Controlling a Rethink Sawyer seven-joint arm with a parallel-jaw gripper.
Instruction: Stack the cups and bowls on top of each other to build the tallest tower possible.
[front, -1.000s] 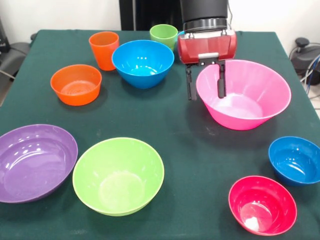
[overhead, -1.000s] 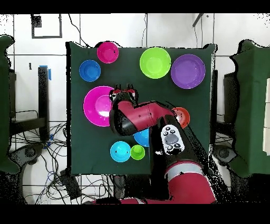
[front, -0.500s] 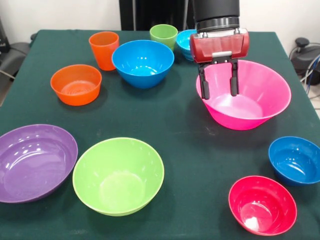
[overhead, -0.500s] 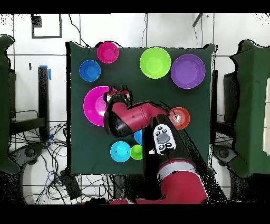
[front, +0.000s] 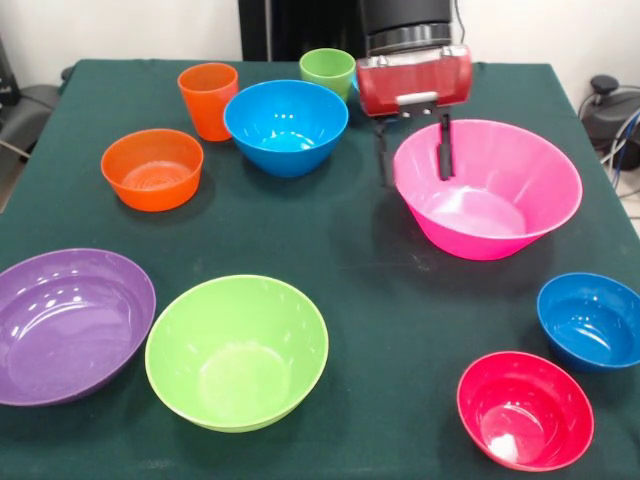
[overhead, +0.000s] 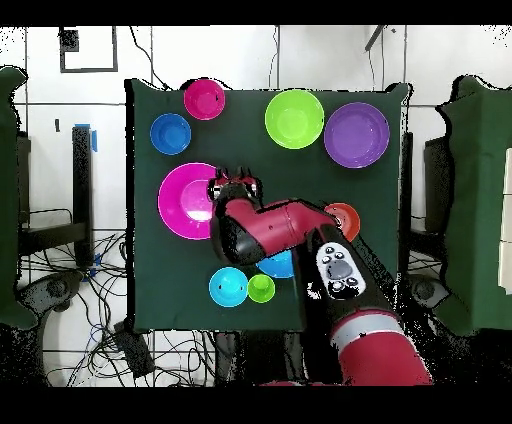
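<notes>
My gripper (front: 415, 178) is open and empty. It hangs at the left rim of the huge pink bowl (front: 500, 195), one finger outside the rim and one inside. The orange cup (front: 208, 98) and green cup (front: 327, 70) stand at the table's far side beside the large blue bowl (front: 286, 125). The orange bowl (front: 152, 168), purple bowl (front: 70, 325), lime bowl (front: 237, 350), red bowl (front: 525, 408) and a small blue bowl (front: 590, 320) stand apart. The second small blue bowl (overhead: 227, 287) shows only in the overhead view. There the gripper (overhead: 233, 185) is by the pink bowl (overhead: 183, 200).
All things stand upright and separate on the dark green table (front: 380, 300). In the overhead view the arm (overhead: 270, 230) covers part of the large blue bowl and the orange bowl (overhead: 345, 215). The orange cup is hidden there.
The gripper swung right over the pink bowl's inside, then came back left to straddle its left rim, at about the same height as a second ago. No bowl or cup has moved.
</notes>
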